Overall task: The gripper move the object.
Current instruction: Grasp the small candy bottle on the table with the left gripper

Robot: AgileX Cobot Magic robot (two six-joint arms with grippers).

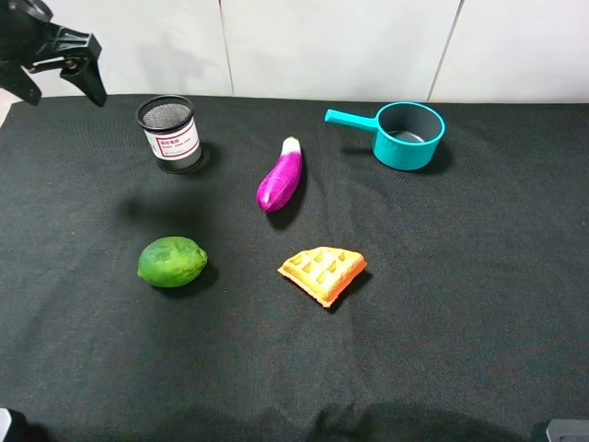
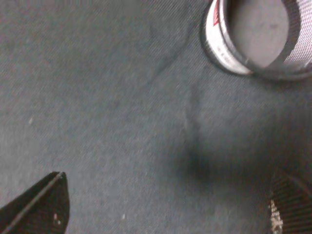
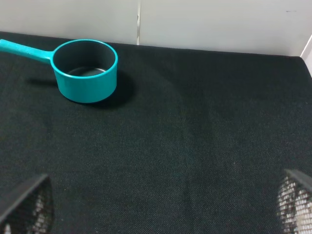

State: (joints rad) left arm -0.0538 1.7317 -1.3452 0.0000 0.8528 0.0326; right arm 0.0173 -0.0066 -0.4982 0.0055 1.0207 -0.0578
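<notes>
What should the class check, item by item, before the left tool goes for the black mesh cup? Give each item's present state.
1. The left tool is open: ok, only cloth shows between its fingers.
2. The mesh cup stands upright: ok.
3. The left tool is lined up over the mesh cup: not ok, the cup sits at the edge of the left wrist view.
4. There is room around the mesh cup: ok, the eggplant and the green fruit lie apart from it.
5. The right tool is out of the way: ok, it is open and faces the teal saucepan.
</notes>
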